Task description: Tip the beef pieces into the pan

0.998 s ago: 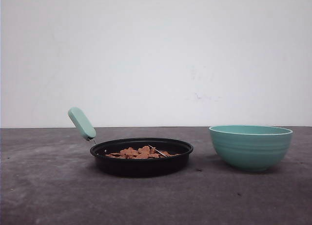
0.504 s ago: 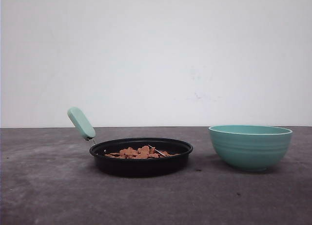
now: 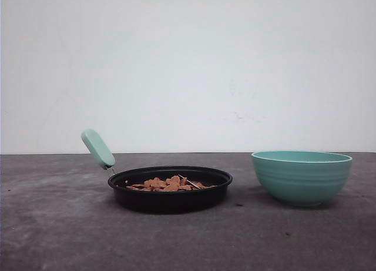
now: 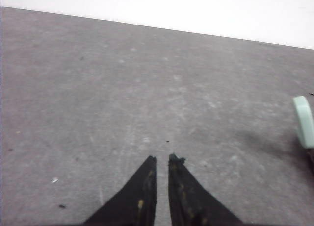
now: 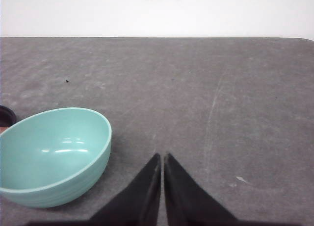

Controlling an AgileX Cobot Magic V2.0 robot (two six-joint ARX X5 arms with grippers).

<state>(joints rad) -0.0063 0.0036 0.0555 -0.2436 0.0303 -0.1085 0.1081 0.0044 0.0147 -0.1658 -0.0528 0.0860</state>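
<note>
The black pan (image 3: 170,199) sits on the grey table just left of centre, its mint-green handle (image 3: 98,148) sticking up to the left. A low heap of reddish-brown beef pieces (image 3: 167,183) lies inside it. My left gripper (image 4: 162,158) hovers over bare table with its fingers drawn together to a thin slit and nothing between them; the pan's handle (image 4: 304,122) shows off to one side. My right gripper (image 5: 162,155) is shut and empty, next to the teal bowl (image 5: 54,157) but apart from it.
The teal ribbed bowl (image 3: 302,177) stands upright to the right of the pan, and looks empty in the right wrist view. A white wall runs behind the table's far edge. Bare grey tabletop (image 3: 59,224) lies in front of both vessels.
</note>
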